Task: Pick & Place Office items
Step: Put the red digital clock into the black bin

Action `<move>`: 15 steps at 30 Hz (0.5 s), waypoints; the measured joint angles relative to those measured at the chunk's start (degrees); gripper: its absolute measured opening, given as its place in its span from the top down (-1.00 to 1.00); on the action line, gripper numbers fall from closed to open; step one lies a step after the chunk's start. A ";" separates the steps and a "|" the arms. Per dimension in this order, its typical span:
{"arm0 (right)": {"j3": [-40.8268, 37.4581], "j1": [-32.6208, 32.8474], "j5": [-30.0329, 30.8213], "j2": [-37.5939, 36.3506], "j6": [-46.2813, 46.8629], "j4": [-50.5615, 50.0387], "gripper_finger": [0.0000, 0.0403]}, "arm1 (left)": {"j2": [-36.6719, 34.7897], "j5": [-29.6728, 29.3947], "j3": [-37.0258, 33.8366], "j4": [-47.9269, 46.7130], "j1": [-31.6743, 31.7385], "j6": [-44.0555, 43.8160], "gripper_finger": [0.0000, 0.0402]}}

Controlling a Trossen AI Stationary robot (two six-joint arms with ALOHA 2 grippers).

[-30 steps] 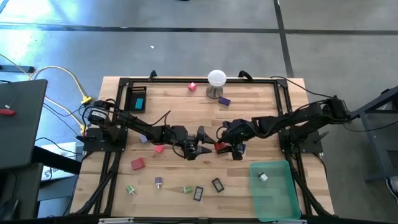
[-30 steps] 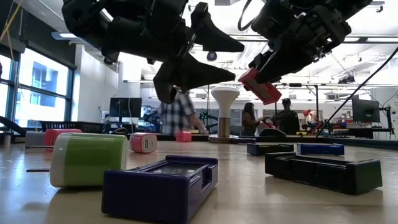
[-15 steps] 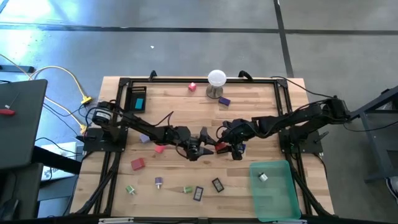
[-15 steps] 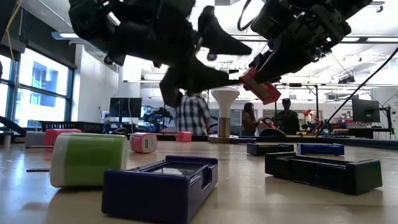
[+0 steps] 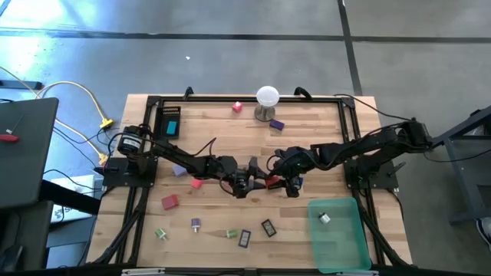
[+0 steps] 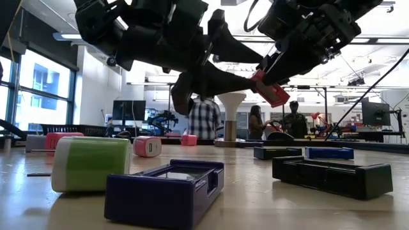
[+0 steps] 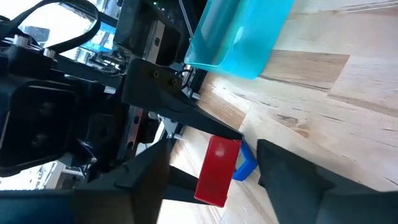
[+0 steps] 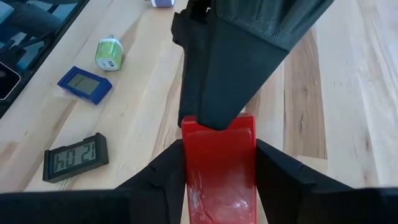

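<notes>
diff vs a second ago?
The left tool moved right toward the red block that the right tool holds in mid-air, and its jaws now bracket the block's free end, narrowing but not visibly clamped. The right tool and block stayed put. Items on the table and the green bin are unchanged.

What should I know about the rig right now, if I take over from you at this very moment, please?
Right end effector: shut on the red block, held above mid-table.
Left end effector: fingers either side of that block's far end; not clearly gripping it.
Done: one small piece lies in the green bin.
Left: red block's handover or drop; pink, green, purple, blue and black pieces scattered on the table.
</notes>
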 joint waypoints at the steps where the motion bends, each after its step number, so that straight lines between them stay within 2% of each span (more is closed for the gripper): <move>1: 0.00 0.00 0.01 0.00 0.00 0.05 0.27 | 0.00 -0.16 0.00 0.01 0.00 -0.04 -0.03; 8: 0.00 0.00 0.01 0.00 0.00 0.46 0.26 | 0.00 -1.31 0.00 -0.15 0.00 -0.06 0.37; 15: 0.00 0.00 -0.73 0.00 0.46 0.44 0.25 | 0.02 -1.90 0.00 -0.49 -0.04 -3.81 0.66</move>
